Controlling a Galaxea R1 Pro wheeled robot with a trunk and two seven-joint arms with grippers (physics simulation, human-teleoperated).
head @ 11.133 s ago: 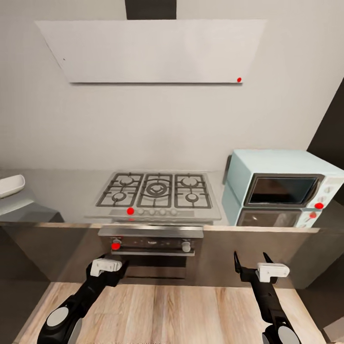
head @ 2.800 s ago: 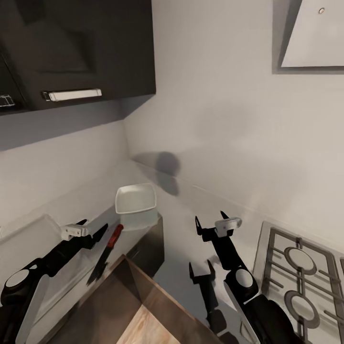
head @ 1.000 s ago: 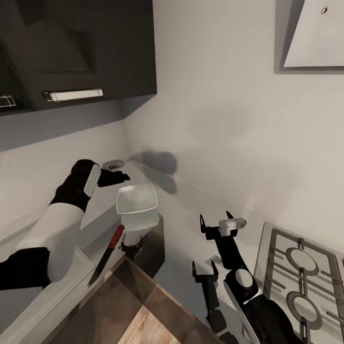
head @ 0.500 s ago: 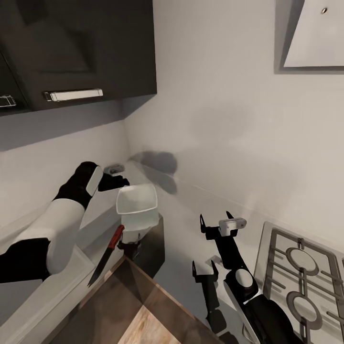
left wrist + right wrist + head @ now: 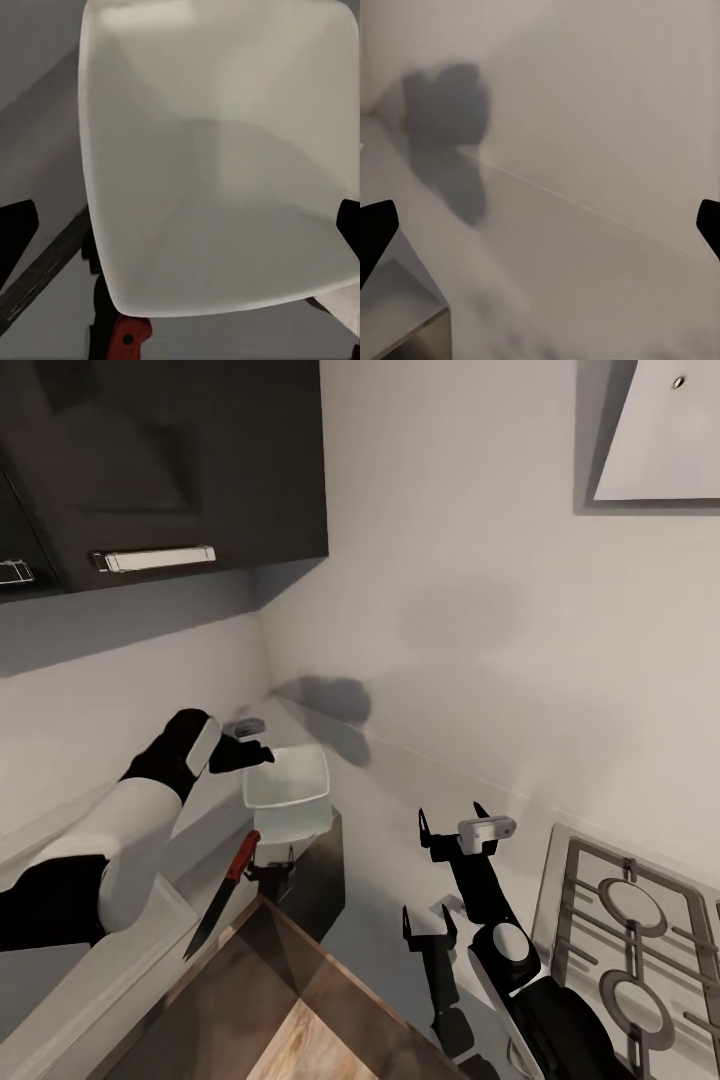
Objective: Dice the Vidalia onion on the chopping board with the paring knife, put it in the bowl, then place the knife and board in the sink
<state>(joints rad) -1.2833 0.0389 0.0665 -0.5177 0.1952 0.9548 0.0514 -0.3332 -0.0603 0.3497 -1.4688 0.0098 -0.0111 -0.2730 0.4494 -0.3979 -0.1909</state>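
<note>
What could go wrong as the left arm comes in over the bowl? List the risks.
1. The left gripper hangs open right above the bowl, which sits near the counter's corner edge; a nudge might push it off.
2. The knife lies just below the bowl, its handle next to the rim; shifting the bowl could knock it.
3. The bowl looks empty, so grabbing it now seems premature.
</note>
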